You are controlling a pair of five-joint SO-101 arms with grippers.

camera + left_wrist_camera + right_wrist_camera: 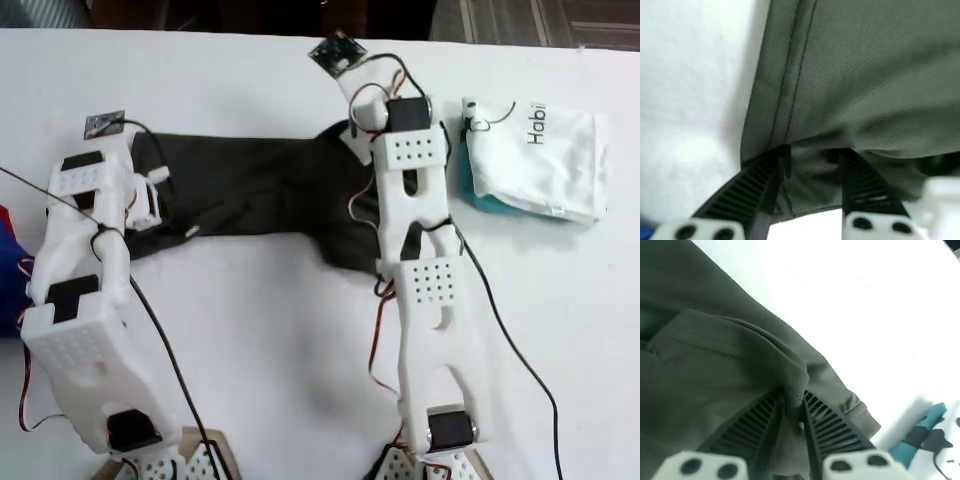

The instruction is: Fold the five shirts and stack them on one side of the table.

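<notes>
Across the middle of the tabletop [300, 370] there's a dark grey shirt [250, 190] stretched out sideways between the two arms; the left hand [810, 162] is at one end of it, with a bunch of cloth caught between its ribbed black fingers [862, 185] right by a stitched hem, so it's pinching the shirt; that end looks lifted a little off the surface; the right hand [794, 402] is at the other end, fingers almost pressed together on a raised fold near the shirt's edge; over on the right side, a folded white shirt [545, 160] with black print sits on top of a teal shirt [480, 198], just beside the right arm, with bare tabletop between that stack and the dark one; some blue and red cloth [10, 270] pokes in at the left edge.
</notes>
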